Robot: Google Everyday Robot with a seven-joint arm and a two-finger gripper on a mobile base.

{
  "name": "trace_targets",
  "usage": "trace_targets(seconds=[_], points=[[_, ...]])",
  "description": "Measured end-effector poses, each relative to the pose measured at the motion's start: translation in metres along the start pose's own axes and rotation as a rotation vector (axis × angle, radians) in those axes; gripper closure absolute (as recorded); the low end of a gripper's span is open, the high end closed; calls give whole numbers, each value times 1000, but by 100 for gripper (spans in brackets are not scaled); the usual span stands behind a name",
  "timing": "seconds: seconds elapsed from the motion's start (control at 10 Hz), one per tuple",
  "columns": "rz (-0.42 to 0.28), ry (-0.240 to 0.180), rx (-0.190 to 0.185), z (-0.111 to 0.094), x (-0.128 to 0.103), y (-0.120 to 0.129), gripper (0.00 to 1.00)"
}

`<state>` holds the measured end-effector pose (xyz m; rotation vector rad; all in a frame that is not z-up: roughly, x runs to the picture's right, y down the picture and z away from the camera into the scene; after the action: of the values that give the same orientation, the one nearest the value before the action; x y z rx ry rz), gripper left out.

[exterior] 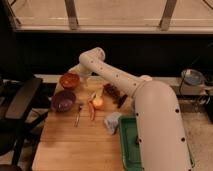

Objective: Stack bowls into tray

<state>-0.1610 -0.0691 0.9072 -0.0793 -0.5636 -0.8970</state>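
A wooden desk (75,145) fills the lower middle of the frame. Behind it are a dark wall and a bright window along the top. The robot's white arm (120,80) rises from the lower right and runs to an elbow at upper centre. From there it bends down to the left.

The gripper (79,71) hangs at the far left part of the desk, just above and to the right of the orange-red bowl (69,80). Its fingers are spread and released, with nothing between them. Whether it touches the bowl's rim cannot be told.

The orange-red bowl stands upright near the desk's back edge. The purple bowl (63,100) sits just in front of it, toward the left edge, also upright. The two bowls are near each other but apart.

The green tray (128,145) lies at the lower right of the desk, well away from both bowls and partly hidden by the robot's body.

Between the bowls and the tray lie a fork (79,114), a round yellowish fruit (98,103), a dark brown lump (112,92) and a small blue-grey thing (112,122). A black chair (20,102) stands at the left edge.
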Motion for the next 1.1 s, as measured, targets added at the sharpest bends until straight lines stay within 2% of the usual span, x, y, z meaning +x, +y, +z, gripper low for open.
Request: trace_targets(seconds=[0.3,1.1], points=[[-20,-8,7,9,-2,-3,20],[52,-76,14,58,-10,14,20]])
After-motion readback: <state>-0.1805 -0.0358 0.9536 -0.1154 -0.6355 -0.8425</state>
